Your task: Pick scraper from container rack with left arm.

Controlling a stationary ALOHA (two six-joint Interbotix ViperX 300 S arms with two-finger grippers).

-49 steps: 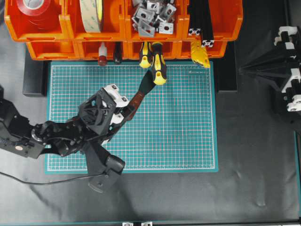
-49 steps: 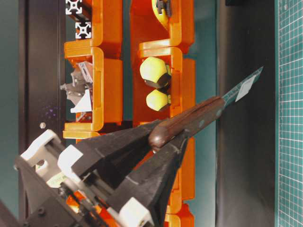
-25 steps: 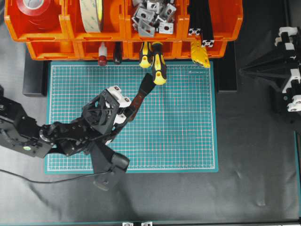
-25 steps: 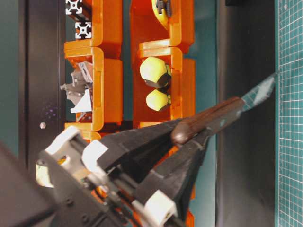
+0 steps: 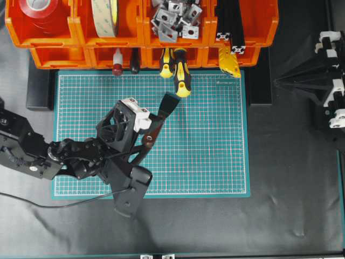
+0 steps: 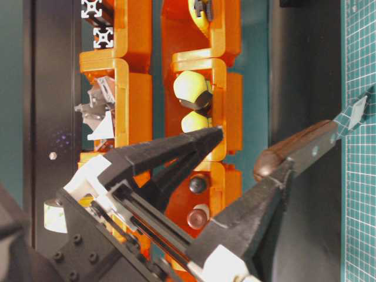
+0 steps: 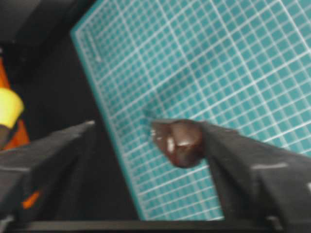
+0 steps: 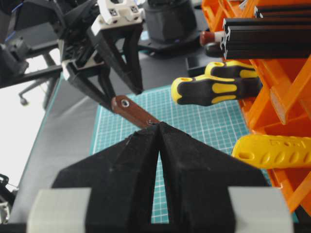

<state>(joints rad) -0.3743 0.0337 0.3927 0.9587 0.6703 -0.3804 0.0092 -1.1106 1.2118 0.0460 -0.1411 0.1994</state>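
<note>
I see the left gripper [image 5: 144,125] spread wide, the wooden-handled scraper [image 5: 159,117] against one finger above the gridded mat [image 5: 215,151], clear of the orange container rack [image 5: 75,32]; the right gripper [image 8: 159,127] is pressed together.

The rack [image 5: 108,56] stands along the far edge of the worktop [image 5: 291,178], with the mat [image 5: 215,156] directly in front of it. Two screwdrivers [image 5: 180,75] stick out of a front bin, their handles over the mat's far edge. The scraper [image 5: 158,121] lies over the mat, left of centre, blade towards the rack and just short of the screwdrivers. Its handle end is between the fingers of the left tool [image 5: 141,131], touching one of them; that arm comes in from the left. The right tool [image 5: 280,81] sits well apart, off the mat at the worktop's right edge.
</note>
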